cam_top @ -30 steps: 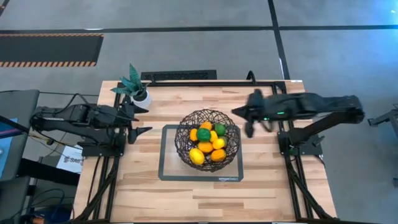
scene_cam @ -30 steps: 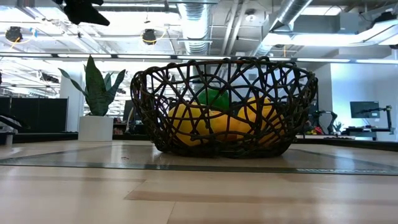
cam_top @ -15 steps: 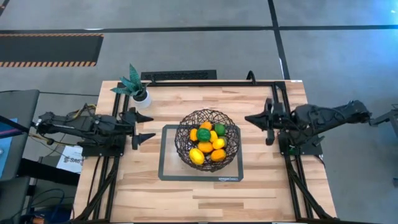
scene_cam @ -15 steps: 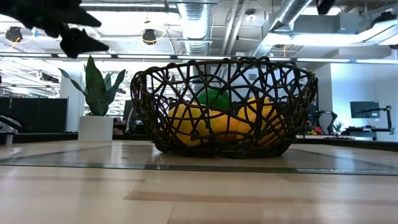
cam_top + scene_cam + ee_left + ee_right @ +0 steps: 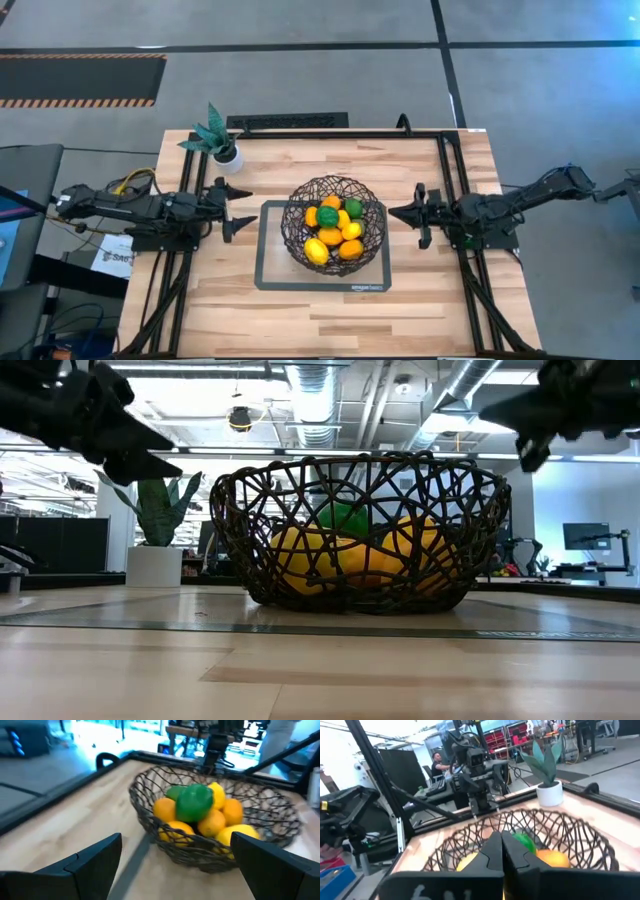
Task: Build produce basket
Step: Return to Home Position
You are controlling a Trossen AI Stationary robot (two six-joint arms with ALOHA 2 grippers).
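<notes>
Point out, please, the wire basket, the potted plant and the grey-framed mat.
wire basket [image 5: 334, 185]: high view, woven wall by the rim.
potted plant [image 5: 212, 136]: high view, teal leaves.
grey-framed mat [image 5: 274, 268]: high view, bare corner beside the basket.

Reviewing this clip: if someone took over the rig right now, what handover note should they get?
Left tool: open, holding nothing, beside the basket on the left arm's side, not touching it.
Right tool: shut, holding nothing, on the opposite side of the basket, also apart from it.
The basket stands on the grey mat mid-table; all the produce in view lies inside it.
Done: loading looks complete.
Left: probably only parking both arms at home.
</notes>
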